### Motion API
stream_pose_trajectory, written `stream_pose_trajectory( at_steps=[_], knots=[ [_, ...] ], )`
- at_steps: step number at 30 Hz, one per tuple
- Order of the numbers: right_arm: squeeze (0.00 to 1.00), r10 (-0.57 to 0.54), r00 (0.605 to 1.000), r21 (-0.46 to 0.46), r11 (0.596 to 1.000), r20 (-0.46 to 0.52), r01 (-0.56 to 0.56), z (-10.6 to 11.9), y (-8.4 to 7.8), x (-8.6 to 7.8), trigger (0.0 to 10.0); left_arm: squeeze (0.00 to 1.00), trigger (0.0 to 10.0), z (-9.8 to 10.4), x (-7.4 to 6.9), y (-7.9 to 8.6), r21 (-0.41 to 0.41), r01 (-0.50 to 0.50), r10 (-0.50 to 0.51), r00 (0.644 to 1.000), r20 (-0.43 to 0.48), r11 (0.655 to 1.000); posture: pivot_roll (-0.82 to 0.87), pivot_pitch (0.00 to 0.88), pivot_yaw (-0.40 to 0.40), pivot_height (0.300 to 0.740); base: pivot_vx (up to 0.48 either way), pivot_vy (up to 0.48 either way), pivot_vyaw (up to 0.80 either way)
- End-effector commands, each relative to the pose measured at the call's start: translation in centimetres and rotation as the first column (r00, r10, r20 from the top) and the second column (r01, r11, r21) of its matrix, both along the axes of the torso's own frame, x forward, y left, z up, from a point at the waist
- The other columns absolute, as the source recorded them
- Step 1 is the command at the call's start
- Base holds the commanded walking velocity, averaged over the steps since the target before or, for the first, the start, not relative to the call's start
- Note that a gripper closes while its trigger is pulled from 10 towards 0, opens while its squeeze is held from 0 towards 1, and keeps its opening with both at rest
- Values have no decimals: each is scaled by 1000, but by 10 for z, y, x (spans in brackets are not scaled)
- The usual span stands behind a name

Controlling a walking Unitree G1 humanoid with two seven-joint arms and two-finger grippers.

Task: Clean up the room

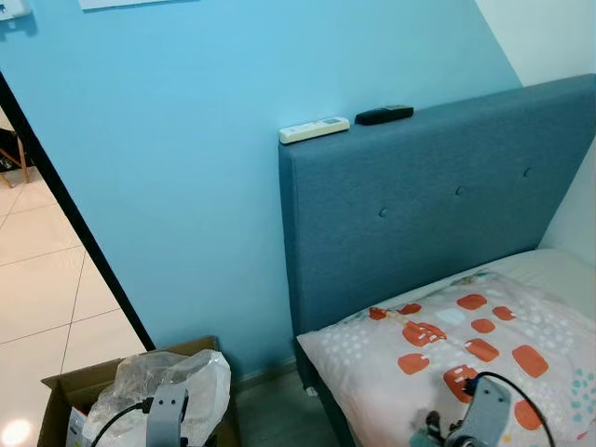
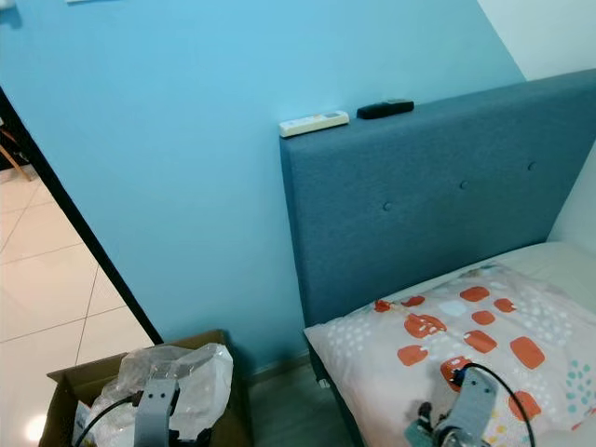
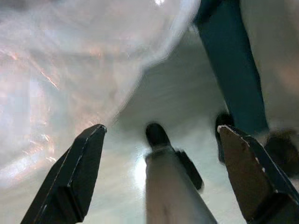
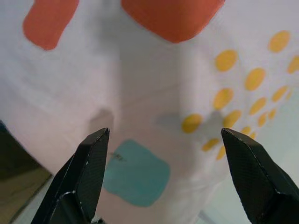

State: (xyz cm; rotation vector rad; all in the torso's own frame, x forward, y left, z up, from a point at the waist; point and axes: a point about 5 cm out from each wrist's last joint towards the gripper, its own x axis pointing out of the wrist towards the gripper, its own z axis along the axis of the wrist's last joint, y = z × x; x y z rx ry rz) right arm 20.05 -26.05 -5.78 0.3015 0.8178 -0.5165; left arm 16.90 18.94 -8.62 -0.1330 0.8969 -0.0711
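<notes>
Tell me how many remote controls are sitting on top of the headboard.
2. A white remote lies at the left end of the blue headboard, and a black remote lies just to its right. More may be out of frame.

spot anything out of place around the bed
Two remotes, a white remote and a black remote, sit perched on the headboard's narrow top edge, where a bump could knock them off.

Bright, even daylight; blurred wrist views
</notes>
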Motion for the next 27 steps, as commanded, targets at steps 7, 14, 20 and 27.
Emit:
stream_pose_trajectory(
  at_steps=[7,14,20,27],
  knots=[
    [0,-27,1000,-37,999,6,27,2,-14,-7,10000,0,10000,-6,-14,4,27,10,-9,999,-45,1000,-105,0,33,724,0,0,-737],
    [0,-6,1000,-29,1000,26,6,4,-14,-1,10000,0,10000,-7,-17,6,41,-8,11,997,-73,999,-110,0,30,724,0,0,0],
    [0,25,999,-7,1000,22,-25,2,-7,-1,10000,0,10000,-8,-16,2,48,-9,13,996,-84,999,-118,0,30,724,0,0,0],
    [0,90,996,39,995,19,-91,-3,5,-2,10000,0,10000,-10,-19,1,64,3,4,994,-108,998,-123,0,33,724,0,0,0]
  ],
)
